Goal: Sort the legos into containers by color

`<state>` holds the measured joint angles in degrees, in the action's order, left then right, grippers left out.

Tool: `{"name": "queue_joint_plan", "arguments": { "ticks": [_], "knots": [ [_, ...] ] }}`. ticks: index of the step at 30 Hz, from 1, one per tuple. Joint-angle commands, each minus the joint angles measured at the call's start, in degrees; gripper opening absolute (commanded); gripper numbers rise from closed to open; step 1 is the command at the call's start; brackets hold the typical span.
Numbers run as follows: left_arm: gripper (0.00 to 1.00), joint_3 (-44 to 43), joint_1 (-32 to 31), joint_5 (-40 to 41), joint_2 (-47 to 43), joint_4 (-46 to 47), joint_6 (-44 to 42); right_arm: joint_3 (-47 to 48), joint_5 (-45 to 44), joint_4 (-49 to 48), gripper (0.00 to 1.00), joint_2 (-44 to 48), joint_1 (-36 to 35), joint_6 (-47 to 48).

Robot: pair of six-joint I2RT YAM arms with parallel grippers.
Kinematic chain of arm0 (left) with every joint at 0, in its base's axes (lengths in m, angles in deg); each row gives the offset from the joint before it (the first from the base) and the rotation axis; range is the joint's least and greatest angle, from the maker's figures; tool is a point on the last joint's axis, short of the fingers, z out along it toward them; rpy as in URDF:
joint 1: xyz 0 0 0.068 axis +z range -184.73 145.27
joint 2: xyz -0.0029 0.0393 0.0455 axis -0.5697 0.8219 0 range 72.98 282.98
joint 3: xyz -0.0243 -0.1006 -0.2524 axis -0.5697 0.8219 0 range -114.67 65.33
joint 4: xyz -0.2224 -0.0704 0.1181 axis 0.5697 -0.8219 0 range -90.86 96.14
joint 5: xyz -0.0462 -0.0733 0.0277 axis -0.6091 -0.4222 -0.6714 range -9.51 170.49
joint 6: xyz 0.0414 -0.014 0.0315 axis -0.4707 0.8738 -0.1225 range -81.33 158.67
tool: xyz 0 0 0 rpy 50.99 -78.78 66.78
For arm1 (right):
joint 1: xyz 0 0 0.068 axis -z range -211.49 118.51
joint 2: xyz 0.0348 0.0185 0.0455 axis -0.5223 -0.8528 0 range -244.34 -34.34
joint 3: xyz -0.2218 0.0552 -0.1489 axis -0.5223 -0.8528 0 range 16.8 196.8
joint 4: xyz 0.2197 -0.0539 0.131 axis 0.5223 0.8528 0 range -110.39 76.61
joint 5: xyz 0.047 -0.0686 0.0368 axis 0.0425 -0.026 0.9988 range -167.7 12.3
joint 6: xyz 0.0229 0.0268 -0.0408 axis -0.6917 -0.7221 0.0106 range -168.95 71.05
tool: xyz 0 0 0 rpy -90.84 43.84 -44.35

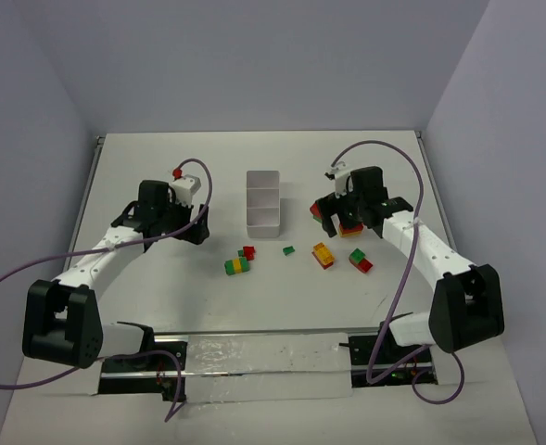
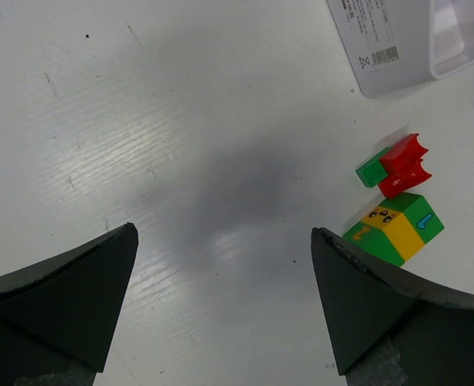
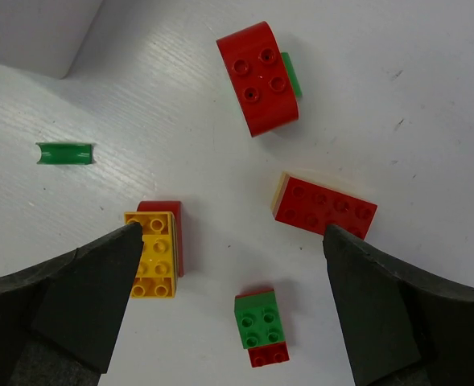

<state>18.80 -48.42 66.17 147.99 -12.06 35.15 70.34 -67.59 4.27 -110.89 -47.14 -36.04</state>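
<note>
The left gripper (image 2: 224, 241) and right gripper (image 3: 230, 241) were held wide apart, nothing gripped. Bricks (image 1: 323, 253) were scattered near the white tray (image 1: 263, 221), none seen inside. The green-and-red stack (image 3: 259, 318), standing clear, was judged best taken squarely across its narrow sides.

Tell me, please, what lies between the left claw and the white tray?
Nothing: the top view shows only bare table between the left claw and the white tray.
</note>
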Motion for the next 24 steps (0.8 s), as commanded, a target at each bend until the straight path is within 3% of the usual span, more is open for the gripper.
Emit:
{"name": "queue_joint_plan", "arguments": {
  "ticks": [1, 11, 16, 24],
  "knots": [
    [0.99, 0.55, 0.33, -1.81, -2.10, 0.83, -1.82, 2.11, 0.27, 0.90, 1.00, -1.56, -0.69, 0.30],
    [0.99, 0.18, 0.33, -4.21, -3.66, -0.36, -2.30, 4.37, 0.47, 3.34, 1.00, -3.37, -0.78, 2.94],
    [0.99, -3.90, 0.33, -6.18, -1.94, -2.16, -2.89, 17.29, 1.27, 12.20, 1.00, -12.06, -0.78, 7.85],
    [0.99, -5.39, 0.33, -6.04, -1.09, -1.51, -4.12, 30.69, 1.62, 18.68, 1.00, -25.13, -1.04, 13.10]
  ]
}}
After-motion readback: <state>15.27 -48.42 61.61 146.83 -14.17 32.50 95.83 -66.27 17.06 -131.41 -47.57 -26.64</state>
